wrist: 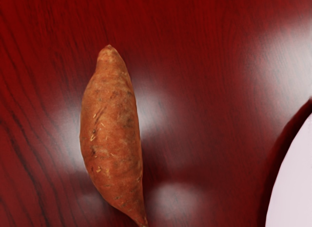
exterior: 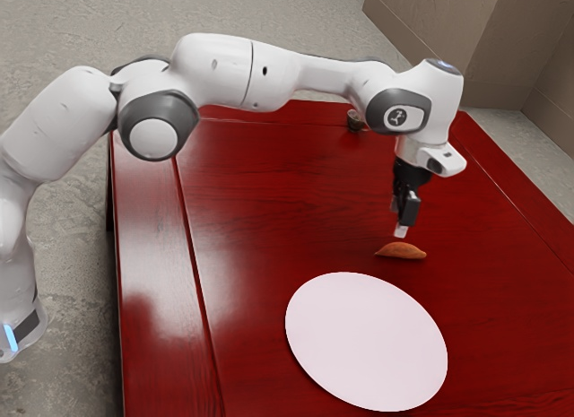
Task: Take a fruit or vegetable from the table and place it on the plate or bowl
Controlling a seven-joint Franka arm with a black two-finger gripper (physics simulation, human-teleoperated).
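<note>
An orange-brown sweet potato (exterior: pixel 401 250) lies flat on the red wooden table (exterior: pixel 269 211), just beyond the far rim of a round white plate (exterior: pixel 366 340). My black gripper (exterior: pixel 403 225) hangs straight above the sweet potato, fingertips a short way over it, open with nothing between the fingers. In the wrist view the sweet potato (wrist: pixel 111 134) lies lengthwise directly under my hand, and the plate's edge (wrist: pixel 295 188) shows beside it.
A small dark object (exterior: pixel 356 121) stands at the table's far edge behind the arm. Bare tabletop stretches toward the exterior view's left and around the plate. The table's edge at the exterior view's right runs far from the plate.
</note>
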